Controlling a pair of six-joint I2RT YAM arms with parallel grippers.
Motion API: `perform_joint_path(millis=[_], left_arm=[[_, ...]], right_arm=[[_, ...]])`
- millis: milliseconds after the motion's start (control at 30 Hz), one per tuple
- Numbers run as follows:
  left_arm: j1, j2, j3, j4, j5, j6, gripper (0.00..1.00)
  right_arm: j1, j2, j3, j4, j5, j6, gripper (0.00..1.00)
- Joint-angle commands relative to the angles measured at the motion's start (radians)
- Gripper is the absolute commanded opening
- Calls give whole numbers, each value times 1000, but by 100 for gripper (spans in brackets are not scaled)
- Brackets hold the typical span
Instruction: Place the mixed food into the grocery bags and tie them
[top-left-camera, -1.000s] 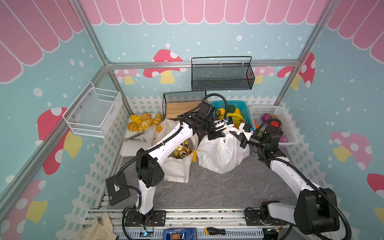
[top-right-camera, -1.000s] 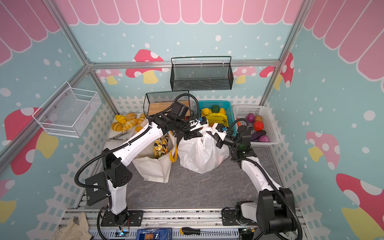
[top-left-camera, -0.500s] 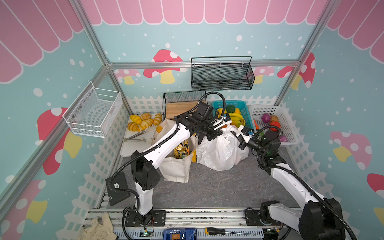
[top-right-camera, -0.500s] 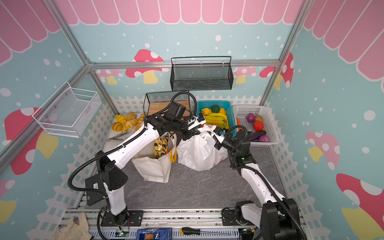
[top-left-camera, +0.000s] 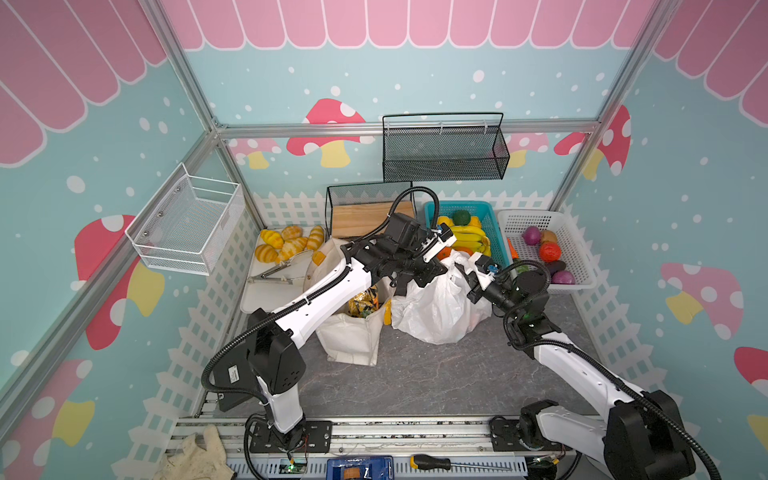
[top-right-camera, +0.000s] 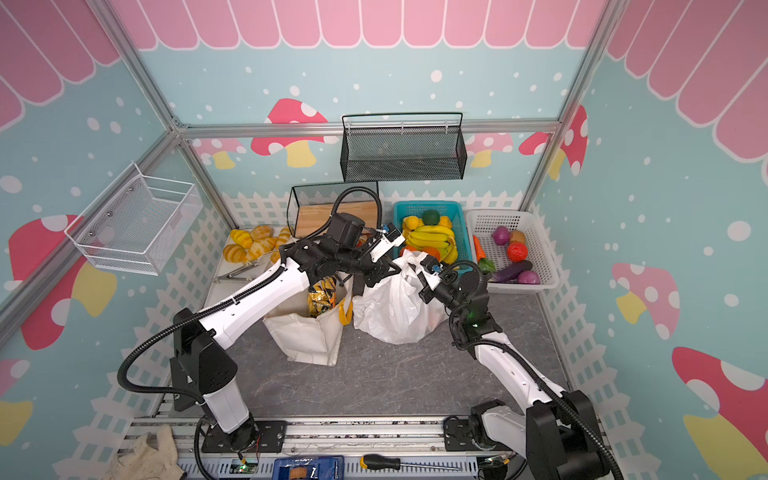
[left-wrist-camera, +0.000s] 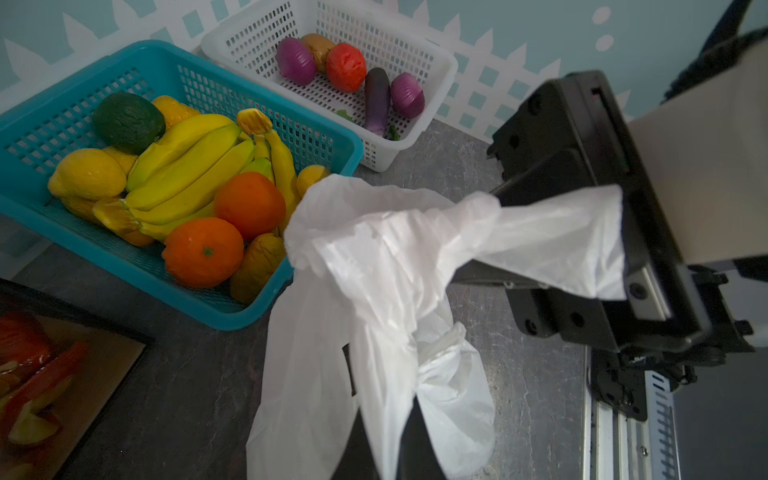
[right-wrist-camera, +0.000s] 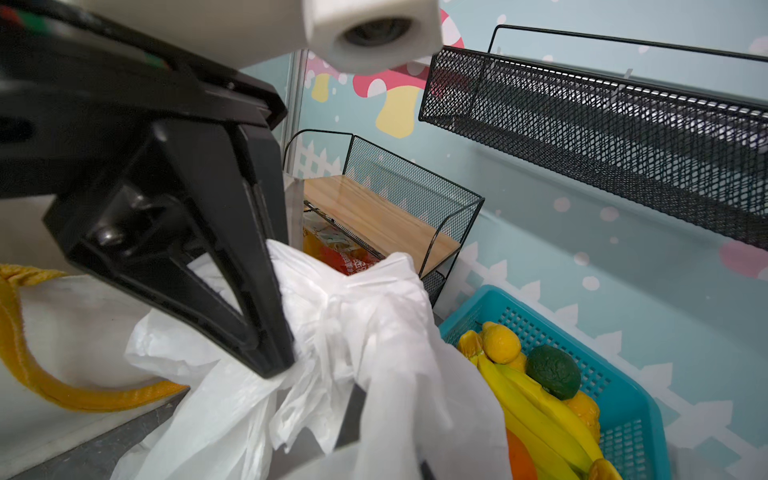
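1. Your left gripper (right-wrist-camera: 276, 365) pinches the white plastic bag (top-left-camera: 436, 309) at its top (jaws closed on the film).
2. Your right gripper (left-wrist-camera: 486, 237) clamps one handle of it.
3. The bag stands just beside the canvas tote (top-left-camera: 353, 340).

White plastic bag (top-left-camera: 436, 307), cream tote (top-left-camera: 353, 340) (yellow-orange handles (top-left-camera: 387, 312)), teal basket (top-left-camera: 457, 204), pink-mushroom walls (top-left-camera: 415, 75).

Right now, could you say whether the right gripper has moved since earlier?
No: the right gripper, holding the white bag, has barely moved.
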Motion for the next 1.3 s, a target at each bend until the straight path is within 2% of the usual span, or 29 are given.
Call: perform_joint_path(millis=[0, 167, 300, 400, 533, 700, 833, 900, 967, 1133, 1267], left_arm=[[-9, -39, -31, 133, 38, -181, 0], [-52, -50, -89, 217, 43, -279, 5], [-80, -50, -107, 224, 65, -287, 12], [-80, -49, -126, 242, 98, -272, 21], [-60, -55, -119, 216, 112, -186, 39], [-18, -115, -129, 138, 126, 44, 65], [27, -148, -118, 62, 111, 178, 75], [56, -153, -97, 28, 118, 231, 76], [85, -143, -69, -1, 116, 305, 72], [106, -29, 64, -116, 50, 489, 45], [97, 67, 176, -206, 115, 562, 34]], right_arm=[[18, -3, -34, 96, 70, 93, 0], [31, 17, -71, 200, 116, 164, 0], [30, 29, -100, 284, 158, 183, 0], [23, 32, -114, 330, 130, 171, 0], [1, 27, -128, 358, 61, 150, 0], [-43, 11, -145, 371, -41, 125, 0], [-52, 2, -147, 371, -79, 110, 0], [-53, 0, -146, 372, -91, 103, 0], [-55, 1, -147, 372, -98, 102, 0], [-54, -1, -140, 371, -121, 117, 0], [-55, -3, -129, 371, -116, 142, 0]])
